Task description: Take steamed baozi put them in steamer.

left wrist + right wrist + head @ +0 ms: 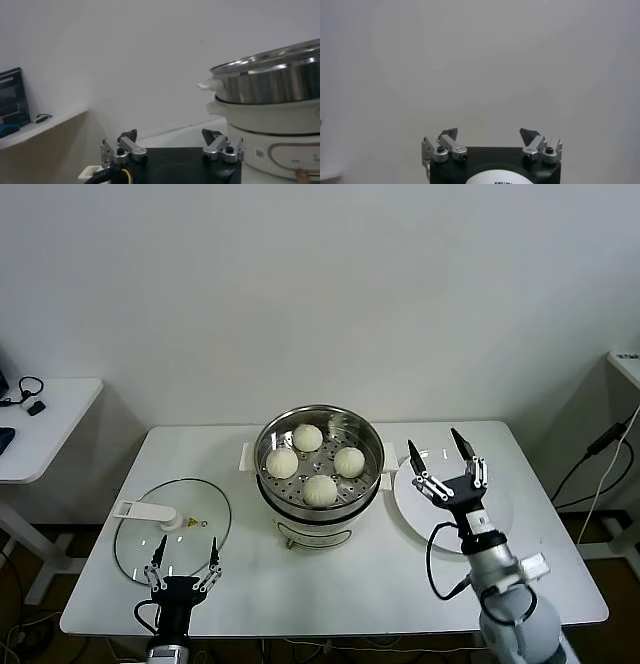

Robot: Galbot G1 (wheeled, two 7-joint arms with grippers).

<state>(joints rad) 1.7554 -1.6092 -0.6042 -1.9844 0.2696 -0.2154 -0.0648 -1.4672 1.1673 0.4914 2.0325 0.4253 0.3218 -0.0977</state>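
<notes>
Head view: all four baozi (pixel 308 461) sit in the steamer (pixel 368 446); plate (pixel 412 496) at three o'clock bare. Both end effectors, right (pixel 443 450) and left (pixel 185 555), are spread and hold nothing. Task looks finished.

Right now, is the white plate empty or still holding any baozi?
Empty. The white plate shows only bare surface under the open right tool, and all four baozi sit on the perforated tray inside the steamer.
</notes>
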